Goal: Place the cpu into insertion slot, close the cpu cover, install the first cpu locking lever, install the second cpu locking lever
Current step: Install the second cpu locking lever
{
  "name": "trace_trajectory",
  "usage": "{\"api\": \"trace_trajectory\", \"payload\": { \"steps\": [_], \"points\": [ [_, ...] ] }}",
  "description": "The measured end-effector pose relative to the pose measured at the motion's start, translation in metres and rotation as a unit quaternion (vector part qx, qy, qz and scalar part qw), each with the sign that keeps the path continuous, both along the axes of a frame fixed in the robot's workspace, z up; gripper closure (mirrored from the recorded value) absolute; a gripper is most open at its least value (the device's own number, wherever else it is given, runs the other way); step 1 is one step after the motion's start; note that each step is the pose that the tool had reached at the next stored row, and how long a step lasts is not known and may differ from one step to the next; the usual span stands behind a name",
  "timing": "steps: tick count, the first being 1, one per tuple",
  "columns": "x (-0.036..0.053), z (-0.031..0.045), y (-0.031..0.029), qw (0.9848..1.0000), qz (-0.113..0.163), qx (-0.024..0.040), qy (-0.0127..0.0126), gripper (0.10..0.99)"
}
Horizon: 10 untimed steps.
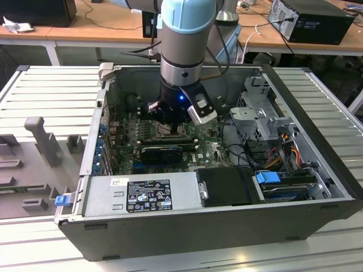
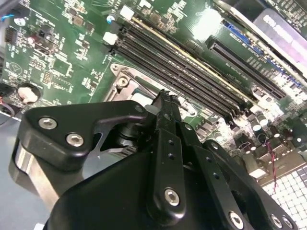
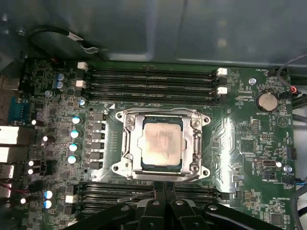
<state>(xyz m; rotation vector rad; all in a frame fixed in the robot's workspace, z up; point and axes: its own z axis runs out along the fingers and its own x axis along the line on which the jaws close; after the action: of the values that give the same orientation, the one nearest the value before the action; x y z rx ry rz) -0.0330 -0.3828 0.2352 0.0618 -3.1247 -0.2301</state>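
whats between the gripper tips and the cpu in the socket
In the first wrist view, the gripper sits just short of the cpu. Between them lies the socket's metal frame edge.

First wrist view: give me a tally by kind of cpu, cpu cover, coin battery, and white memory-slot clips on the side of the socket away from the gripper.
cpu: 1
cpu cover: 1
coin battery: 1
white memory-slot clips: 4
Total: 7
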Motion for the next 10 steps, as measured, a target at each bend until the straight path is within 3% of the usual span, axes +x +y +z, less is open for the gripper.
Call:
{"api": "trace_trajectory", "payload": {
  "steps": [10],
  "points": [
    [-0.0118,-0.0078,0.0,1.0,0.004,0.0016,0.0001,0.98]
  ]
}}
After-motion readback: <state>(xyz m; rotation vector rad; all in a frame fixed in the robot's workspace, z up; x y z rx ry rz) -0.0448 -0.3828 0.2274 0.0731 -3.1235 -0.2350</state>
